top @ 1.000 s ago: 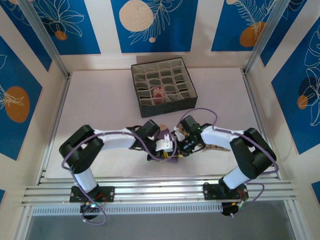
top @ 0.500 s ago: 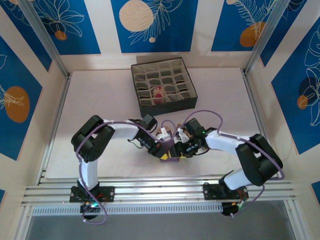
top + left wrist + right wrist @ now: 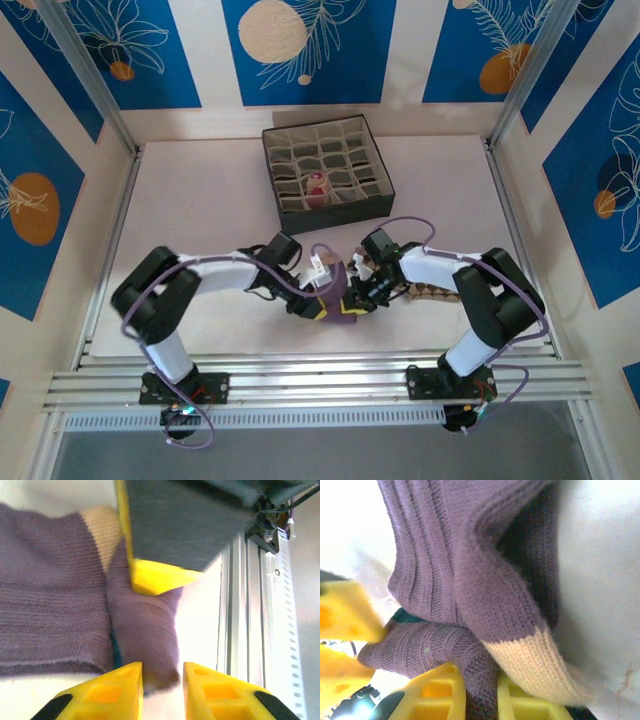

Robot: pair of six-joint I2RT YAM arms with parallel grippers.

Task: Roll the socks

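A dark purple sock (image 3: 342, 306) with a beige toe lies bunched near the table's front edge, between both grippers. In the right wrist view my right gripper (image 3: 481, 692) is shut on a fold of this sock (image 3: 445, 555), with purple fabric pinched between the yellow fingers (image 3: 440, 695). My left gripper (image 3: 162, 672) stands slightly open; the sock's (image 3: 50, 605) folded end reaches partly between its tips, with a bare gap beside it. From above, the left gripper (image 3: 322, 290) is at the sock's left and the right gripper (image 3: 360, 293) at its right. A brown-cream patterned sock (image 3: 432, 294) lies under the right arm.
The grey compartment box (image 3: 375, 195) stands at the back middle, with a rolled beige and maroon sock (image 3: 315, 187) in a front cell. The aluminium rail (image 3: 320, 380) runs along the near edge, close to the sock. The right gripper's dark body (image 3: 185, 520) hangs just above the sock.
The right gripper has closed on the purple sock. The left gripper's jaws have parted from shut, and the left arm has shifted while staying at the sock.
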